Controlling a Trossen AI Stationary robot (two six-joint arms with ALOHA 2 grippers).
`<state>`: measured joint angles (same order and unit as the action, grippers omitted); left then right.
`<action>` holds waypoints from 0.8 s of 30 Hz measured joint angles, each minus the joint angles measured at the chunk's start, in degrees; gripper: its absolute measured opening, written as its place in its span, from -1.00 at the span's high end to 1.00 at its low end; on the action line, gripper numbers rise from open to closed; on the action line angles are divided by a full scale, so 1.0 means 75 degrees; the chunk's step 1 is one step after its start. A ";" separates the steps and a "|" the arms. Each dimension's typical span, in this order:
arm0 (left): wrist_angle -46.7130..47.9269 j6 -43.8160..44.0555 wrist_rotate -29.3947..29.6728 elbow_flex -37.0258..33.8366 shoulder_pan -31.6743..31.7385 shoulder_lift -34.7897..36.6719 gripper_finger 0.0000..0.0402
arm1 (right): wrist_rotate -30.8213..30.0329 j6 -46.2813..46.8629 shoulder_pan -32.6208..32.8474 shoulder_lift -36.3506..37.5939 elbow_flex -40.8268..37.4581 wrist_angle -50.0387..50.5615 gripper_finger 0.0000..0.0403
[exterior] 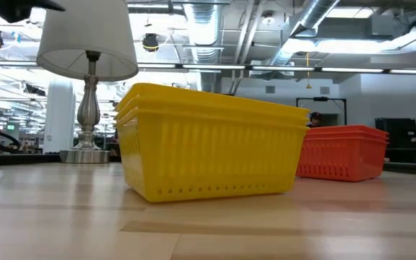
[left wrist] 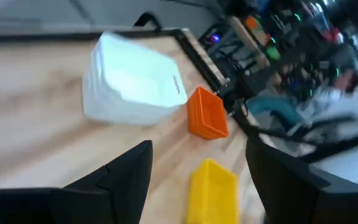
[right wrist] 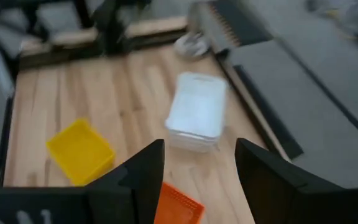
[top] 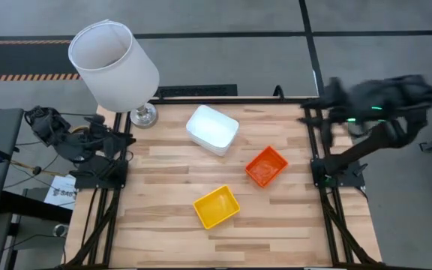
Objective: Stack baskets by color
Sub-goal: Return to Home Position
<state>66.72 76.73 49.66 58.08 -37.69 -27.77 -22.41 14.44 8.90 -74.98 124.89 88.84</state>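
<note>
Three nested stacks of baskets rest by their bases on the wooden table (top: 163, 240): white (top: 212, 129) at the far middle, orange (top: 266, 166) to the right of centre, and yellow (top: 217, 207) nearer the front. The low view shows the yellow stack (exterior: 208, 141) in front of the orange one (exterior: 341, 152). My left gripper (left wrist: 199, 149) stands open beyond the table's left edge, facing the baskets. My right gripper (right wrist: 201, 146) is open, raised above the table's far right corner (top: 328, 94), blurred. Neither holds anything.
A lamp with a large white shade (top: 115, 64) stands on its metal foot (top: 144, 115) at the table's far left corner. Bare wood lies along the left side and the near edge. The arm mounts stand at both side edges.
</note>
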 joint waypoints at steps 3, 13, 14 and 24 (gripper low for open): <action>-0.0492 -0.1420 0.0126 0.0000 -0.0003 0.0236 -0.23 | -0.1305 0.1116 0.0883 0.0869 -0.0646 0.0115 -0.09; -0.2173 -0.4621 -0.0031 -0.0552 -0.0003 0.1484 -0.23 | -0.4084 0.1981 0.3507 0.3814 -0.6330 -0.3150 -0.09; -0.2346 -0.4881 -0.0231 -0.0687 -0.0003 0.1682 -0.23 | -0.4286 0.1954 0.3699 0.4061 -0.6823 -0.3616 -0.09; -0.6495 -0.8616 -0.5203 -0.2799 -0.0006 0.3688 -0.23 | -0.4914 0.0104 0.5242 0.6454 -1.0528 -0.8538 -0.09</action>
<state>18.01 12.10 10.64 37.09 -37.73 -0.10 -59.26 15.22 48.22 -26.58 45.93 24.80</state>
